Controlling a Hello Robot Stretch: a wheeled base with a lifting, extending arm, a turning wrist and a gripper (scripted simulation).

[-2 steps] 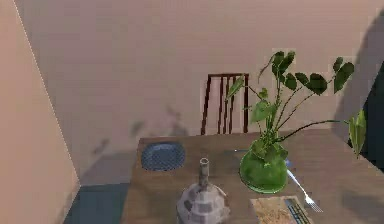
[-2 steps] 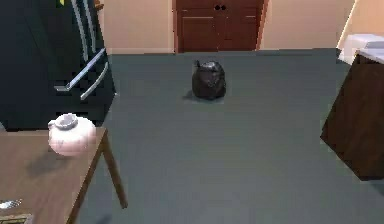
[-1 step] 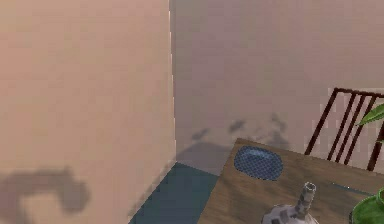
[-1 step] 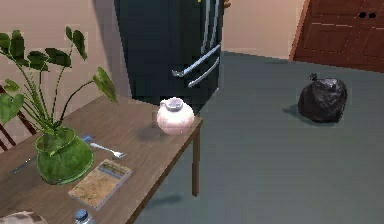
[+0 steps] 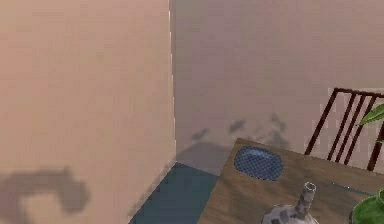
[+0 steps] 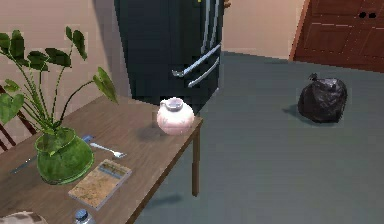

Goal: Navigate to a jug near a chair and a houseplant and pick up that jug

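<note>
pink jug (image 6: 175, 117), blk bag (image 6: 323, 99), grn plant (image 6: 50, 85)

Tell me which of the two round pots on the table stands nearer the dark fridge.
The pale pink jug, at the table's corner by the fridge. The green pot, which holds the leafy plant, sits toward the table's other end.

Forward view faces corner (image 5: 172, 90), both share table (image 6: 135, 120)

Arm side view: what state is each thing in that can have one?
Round pink jug, upright on the brown wooden table.
Leafy houseplant in green pot, upright.
Dark two-door fridge, doors shut.
Black rubbish bag, top gathered shut.
</note>
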